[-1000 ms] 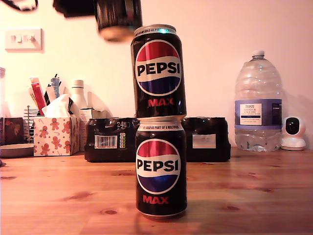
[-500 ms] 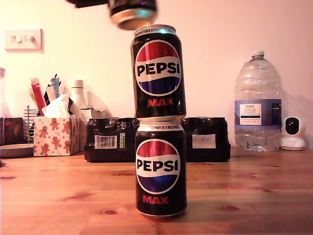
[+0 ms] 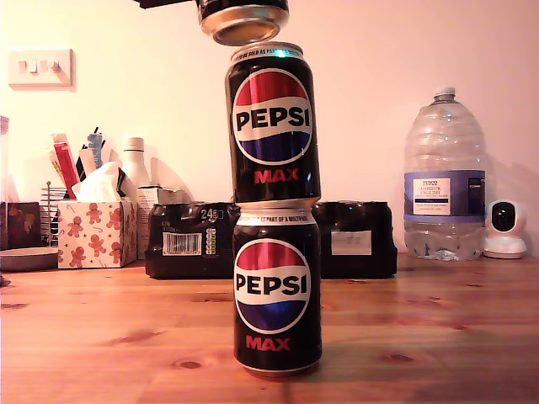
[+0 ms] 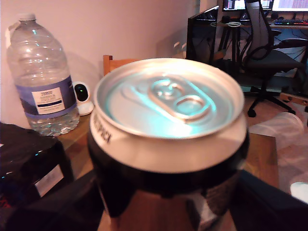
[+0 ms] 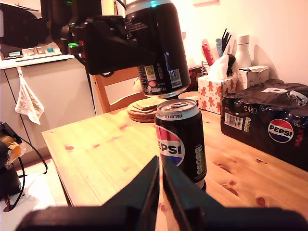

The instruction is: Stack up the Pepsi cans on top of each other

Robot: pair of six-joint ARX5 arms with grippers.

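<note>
My first gripper (image 5: pixel 113 41) clamps the third black silver-topped Pepsi can (image 3: pixel 242 18) just above the two-can stack (image 3: pixel 274 206) on the wooden surface (image 3: pixel 101 337) – hovering to align; my second gripper (image 5: pixel 160 185) sits closed, empty – nearby

Two black Pepsi Max cans stand upright at the centre of the exterior view: the lower can (image 3: pixel 277 290) sits on the tabletop (image 3: pixel 101 337) and the middle can (image 3: pixel 272 122) rests on its silver top, logos facing the camera. The third can (image 3: pixel 242 17), at the upper centre edge, hangs just above the middle can, shifted toward the exterior view's left, its silver base showing.
</note>
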